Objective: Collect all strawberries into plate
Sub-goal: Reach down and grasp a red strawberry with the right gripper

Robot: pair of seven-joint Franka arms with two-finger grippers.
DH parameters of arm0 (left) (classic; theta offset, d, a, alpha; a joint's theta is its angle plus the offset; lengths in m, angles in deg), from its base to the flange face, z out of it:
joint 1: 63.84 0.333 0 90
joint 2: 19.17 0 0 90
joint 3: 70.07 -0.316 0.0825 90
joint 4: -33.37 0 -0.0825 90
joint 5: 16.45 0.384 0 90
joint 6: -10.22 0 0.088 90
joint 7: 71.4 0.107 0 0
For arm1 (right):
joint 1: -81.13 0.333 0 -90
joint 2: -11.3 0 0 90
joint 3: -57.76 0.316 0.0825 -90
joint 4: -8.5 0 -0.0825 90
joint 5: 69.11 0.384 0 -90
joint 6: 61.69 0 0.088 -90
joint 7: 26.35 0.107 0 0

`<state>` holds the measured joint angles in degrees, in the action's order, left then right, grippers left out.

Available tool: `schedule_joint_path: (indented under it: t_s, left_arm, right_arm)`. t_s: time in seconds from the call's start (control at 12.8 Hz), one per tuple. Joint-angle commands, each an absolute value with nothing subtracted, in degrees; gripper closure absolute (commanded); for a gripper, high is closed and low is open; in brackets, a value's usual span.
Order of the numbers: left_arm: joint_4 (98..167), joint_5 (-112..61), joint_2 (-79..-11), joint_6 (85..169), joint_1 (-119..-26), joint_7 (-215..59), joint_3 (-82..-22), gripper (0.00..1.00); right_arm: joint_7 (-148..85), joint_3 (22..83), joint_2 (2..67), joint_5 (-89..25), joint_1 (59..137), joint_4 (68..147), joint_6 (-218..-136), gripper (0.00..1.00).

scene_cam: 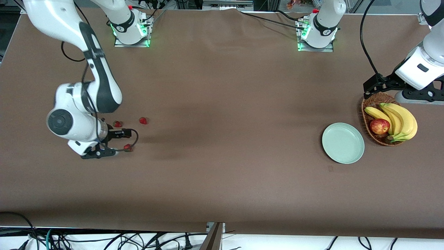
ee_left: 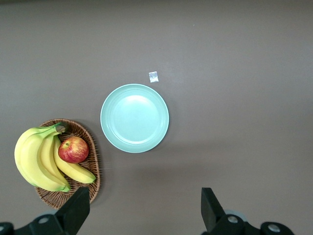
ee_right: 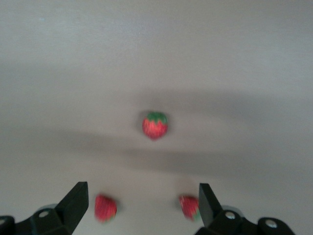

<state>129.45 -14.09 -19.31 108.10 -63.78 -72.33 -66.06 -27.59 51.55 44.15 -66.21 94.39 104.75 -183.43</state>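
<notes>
Right claw (scene_cam: 118, 141) is seen at mid-left of the front view, low over the brown worktop (scene_cam: 222, 156), fingers spread, nothing pinched. Three strawberries are seen around it, all on the worktop: one (scene_cam: 118, 124) just above the claw in frame, one (scene_cam: 143, 120) slightly up and to the right of that, one (scene_cam: 128, 147) at the claw's lower fingertip; contact there cannot be told. In the right wrist view all three are shown: one (ee_right: 154, 125) at centre, two (ee_right: 105, 207) (ee_right: 189, 206) at the bottom edge between the spread fingers (ee_right: 73, 203).

Plate (scene_cam: 343, 142) is located at centre-right of the front view, lying flat, nothing in it, well apart from the strawberries. Just to its right a wicker basket (scene_cam: 368, 104) is seen, holding bananas (scene_cam: 399, 121) and an apple (scene_cam: 379, 126).

Left claw (scene_cam: 374, 85) is held at the upper-right edge of the front view, above the basket, arm waiting. In the left wrist view its fingers (ee_left: 76, 208) are spread wide at the bottom of the frame, with the plate (ee_left: 134, 118) at centre and the basket (ee_left: 93, 169) at lower left.
</notes>
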Motion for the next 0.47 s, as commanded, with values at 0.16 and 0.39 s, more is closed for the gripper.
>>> schedule_joint_path:
  t_s: [0.16, 0.39]
  left_arm:
    - [127.67, -13.02, -20.14, 106.82, -63.48, -72.19, -65.76, 0.00]
    - [127.67, -12.93, -20.14, 106.82, -63.48, -72.19, -65.76, 0.00]
  right_arm:
    - [-27.94, 51.69, 47.77, -63.84, 94.23, 106.32, -191.75, 0.01]
    - [-28.29, 51.69, 50.15, -63.75, 94.23, 106.15, -195.80, 0.08]
